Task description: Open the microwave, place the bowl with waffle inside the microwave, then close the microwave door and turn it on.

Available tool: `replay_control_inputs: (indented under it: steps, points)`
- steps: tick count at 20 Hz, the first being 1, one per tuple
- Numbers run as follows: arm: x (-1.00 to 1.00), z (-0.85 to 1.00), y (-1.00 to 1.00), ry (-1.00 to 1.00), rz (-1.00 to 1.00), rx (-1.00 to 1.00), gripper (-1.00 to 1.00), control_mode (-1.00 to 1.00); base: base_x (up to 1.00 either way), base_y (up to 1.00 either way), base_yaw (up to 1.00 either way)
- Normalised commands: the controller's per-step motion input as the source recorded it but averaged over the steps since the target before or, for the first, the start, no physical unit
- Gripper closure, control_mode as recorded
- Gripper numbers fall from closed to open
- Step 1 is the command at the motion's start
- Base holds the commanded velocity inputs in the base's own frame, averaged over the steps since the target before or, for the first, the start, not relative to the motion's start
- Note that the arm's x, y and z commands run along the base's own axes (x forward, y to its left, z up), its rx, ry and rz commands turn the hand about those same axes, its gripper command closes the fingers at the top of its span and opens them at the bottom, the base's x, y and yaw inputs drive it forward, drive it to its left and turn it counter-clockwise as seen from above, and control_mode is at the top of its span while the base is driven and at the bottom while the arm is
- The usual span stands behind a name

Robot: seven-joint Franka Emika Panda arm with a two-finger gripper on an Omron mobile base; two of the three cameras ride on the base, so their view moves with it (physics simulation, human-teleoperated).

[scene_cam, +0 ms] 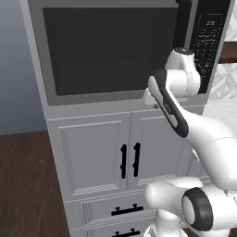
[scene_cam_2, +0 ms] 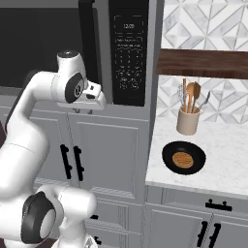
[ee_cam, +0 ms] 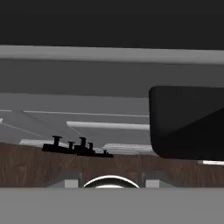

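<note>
Reaching for the microwave door (scene_cam: 109,48) handle (scene_cam_2: 87,43), door shut.
My claw (scene_cam_2: 99,99) sits at the handle's lower end; grip state unclear. Bowl with waffle (scene_cam_2: 183,158) waits near the surface (scene_cam_2: 227,167) front edge. I'd centre on the bar before pulling.

The microwave door (scene_cam: 106,51) is cut off at the top edge; the white arm hides the lower end of its handle (scene_cam_2: 88,38).
</note>
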Motion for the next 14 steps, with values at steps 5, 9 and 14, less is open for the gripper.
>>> replay_control_inputs:
  steps: [5,9,14]
  points:
    - [-0.27,0.07,0.0,-0.07,0.04,0.0,-1.0,-1.0,0.0,0.0,0.0]
    - [-0.71,0.36,-0.29,-0.34,0.05,0.0,-1.0,-1.0,0.0,0.0,0.0]
    - [-0.4,0.52,-0.18,-0.41,0.03,0.0,-1.0,-1.0,0.0,0.0,0.0]
